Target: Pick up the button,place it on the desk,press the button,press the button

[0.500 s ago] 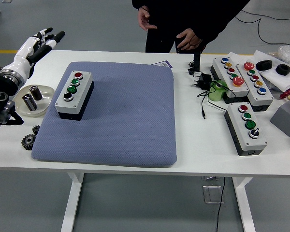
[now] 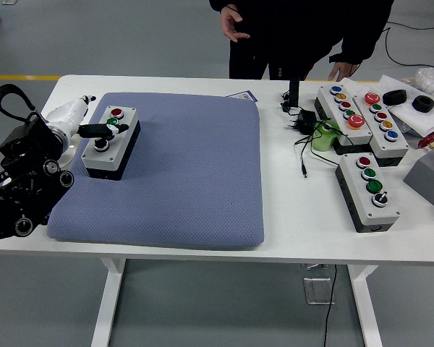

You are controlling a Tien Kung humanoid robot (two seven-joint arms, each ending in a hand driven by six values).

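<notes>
A grey button box (image 2: 113, 142) lies on the blue mat (image 2: 188, 173) at its far left. It carries a red, two green and a black-and-white button in a row. My left hand (image 2: 94, 123) has come in from the left and is over the box. One black-tipped finger (image 2: 105, 130) reaches across the row at the lower green button; whether it touches is not clear. The hand is open and holds nothing. My right hand is out of view.
A person stands at the far side, one hand (image 2: 233, 25) raised, the other (image 2: 340, 71) by the table edge. Three more button boxes (image 2: 367, 190) (image 2: 345, 110) (image 2: 383, 124), cables (image 2: 301, 123) and a grey box (image 2: 428, 177) are at the right.
My left arm has swung in from the far left edge and now hangs over the button box, hiding the dish and gears. The person has shifted to the right.
</notes>
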